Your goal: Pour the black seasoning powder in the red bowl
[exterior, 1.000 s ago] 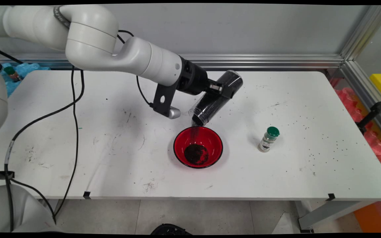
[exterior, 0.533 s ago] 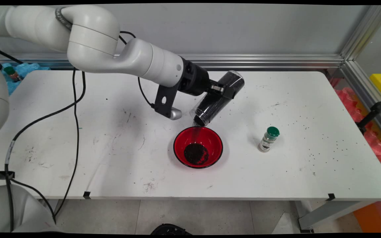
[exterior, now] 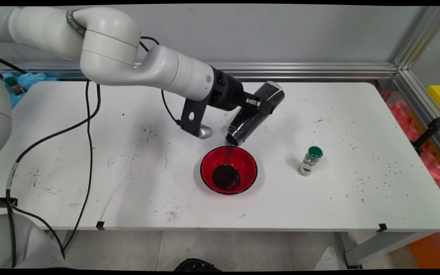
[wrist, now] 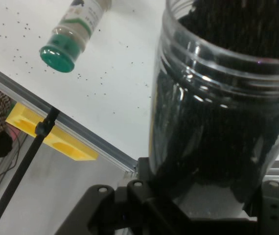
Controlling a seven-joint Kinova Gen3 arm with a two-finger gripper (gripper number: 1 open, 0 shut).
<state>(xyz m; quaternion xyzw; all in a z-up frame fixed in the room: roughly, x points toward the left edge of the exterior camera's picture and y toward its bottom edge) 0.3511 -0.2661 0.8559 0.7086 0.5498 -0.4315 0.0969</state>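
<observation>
Gripper point(exterior: 257, 104) clamped around a clear jar point(exterior: 252, 113) of dark grains, held tilted mouth-down over the far rim of the red bowl point(exterior: 209, 160) at mid-table; a thin stream runs from the mouth to a dark heap point(exterior: 226, 177) in the bowl. Jar looks rigid, smooth-walled plastic, likely slick and fairly heavy while this full, so a grip across mid-body, as here, seems the safest hold. Green-capped shaker point(exterior: 310, 160) stands apart to the bowl's right, with stray grains scattered on the table point(exterior: 376, 168) around it.
</observation>
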